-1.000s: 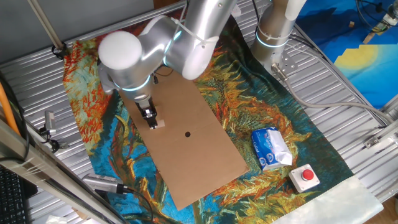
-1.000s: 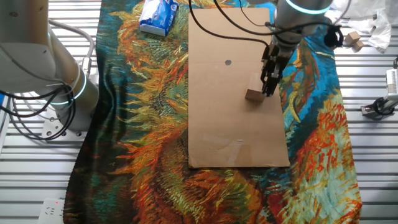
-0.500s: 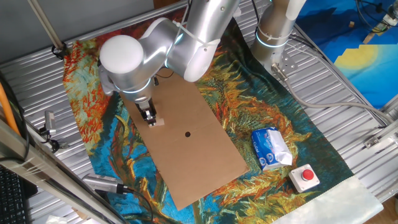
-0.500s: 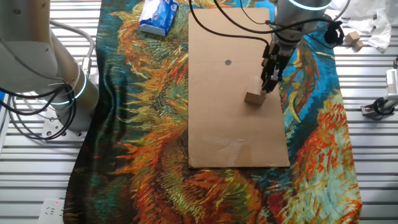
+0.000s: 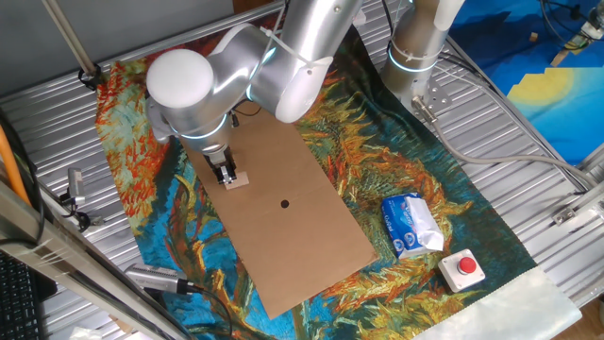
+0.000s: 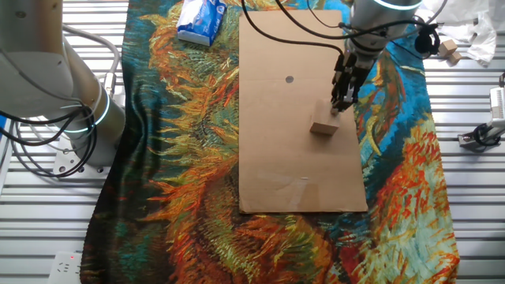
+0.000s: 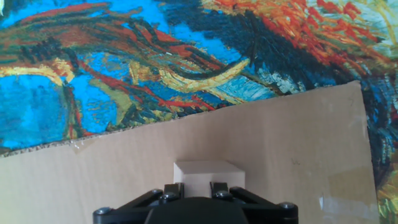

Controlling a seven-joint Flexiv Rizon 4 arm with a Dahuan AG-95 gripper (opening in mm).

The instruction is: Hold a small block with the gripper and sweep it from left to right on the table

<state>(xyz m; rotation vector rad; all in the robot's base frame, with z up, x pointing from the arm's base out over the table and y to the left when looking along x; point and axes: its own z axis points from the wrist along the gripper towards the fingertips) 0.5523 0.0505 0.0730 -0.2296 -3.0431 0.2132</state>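
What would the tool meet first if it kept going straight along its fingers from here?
The small block. It sits right ahead of the tool, between or just beyond the fingers, on the brown board. Whether they already touch it I cannot tell. Under the block lies the board itself.

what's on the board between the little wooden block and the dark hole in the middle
Nothing: between the small block and the hole is only bare brown board, in both fixed views.

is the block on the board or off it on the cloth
On the board. The small block rests flat on the brown board near its cloth-side edge, with the gripper at it.
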